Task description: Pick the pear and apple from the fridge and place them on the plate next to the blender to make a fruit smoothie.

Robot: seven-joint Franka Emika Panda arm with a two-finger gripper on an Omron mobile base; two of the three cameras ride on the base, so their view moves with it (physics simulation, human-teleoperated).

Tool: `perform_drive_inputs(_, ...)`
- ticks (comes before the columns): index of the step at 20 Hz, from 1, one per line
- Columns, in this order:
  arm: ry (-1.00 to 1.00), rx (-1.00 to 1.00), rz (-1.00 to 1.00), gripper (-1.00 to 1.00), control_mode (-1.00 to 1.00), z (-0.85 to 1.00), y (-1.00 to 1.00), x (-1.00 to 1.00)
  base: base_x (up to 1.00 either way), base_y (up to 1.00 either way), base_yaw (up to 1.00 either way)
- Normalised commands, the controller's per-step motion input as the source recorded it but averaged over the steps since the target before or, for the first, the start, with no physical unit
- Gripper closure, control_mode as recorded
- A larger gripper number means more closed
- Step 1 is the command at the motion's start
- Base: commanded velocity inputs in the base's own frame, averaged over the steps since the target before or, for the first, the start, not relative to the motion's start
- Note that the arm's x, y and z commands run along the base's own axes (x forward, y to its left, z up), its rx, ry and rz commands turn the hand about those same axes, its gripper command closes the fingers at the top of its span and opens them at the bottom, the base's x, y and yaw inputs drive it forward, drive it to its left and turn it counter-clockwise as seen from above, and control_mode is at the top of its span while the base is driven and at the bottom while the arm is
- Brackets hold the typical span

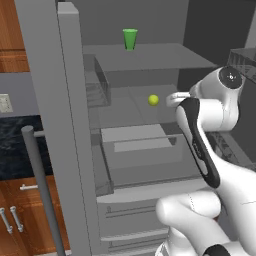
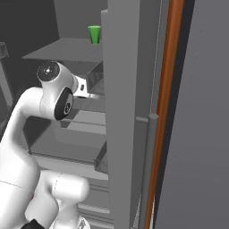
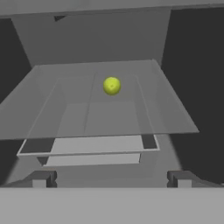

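The fridge stands open in front of me. The pear, small and yellow-green, lies alone on a grey middle shelf; the hand view shows the pear straight ahead, well beyond the fingertips. My gripper is open, its two dark tips spread wide with nothing between them, still short of the shelf's front edge. In the left base view the white hand reaches toward the pear from the right. The apple, the plate and the blender are out of view.
A bright green cup stands on the shelf above the pear. Below the pear's shelf are grey drawers. The fridge door with its bar handle rises close on the right, and wooden cabinets sit at the lower left.
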Motion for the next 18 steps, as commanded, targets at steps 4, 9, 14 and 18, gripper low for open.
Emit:
perform_drive_inputs(4,0.00,0.00,0.00,-1.00,-1.00,-0.38,0.00,0.66,0.00,0.00,0.00)
perform_drive_inputs(9,0.01,0.02,-0.02,-1.00,-1.00,-0.19,0.00,0.63,0.00,0.00,0.00)
perform_drive_inputs(14,0.05,0.04,-0.03,-1.00,-1.00,-0.25,0.07,0.61,0.00,0.00,0.00)
perform_drive_inputs(18,0.05,0.02,-0.01,-1.00,-1.00,-0.30,0.06,0.56,0.00,0.00,0.00)
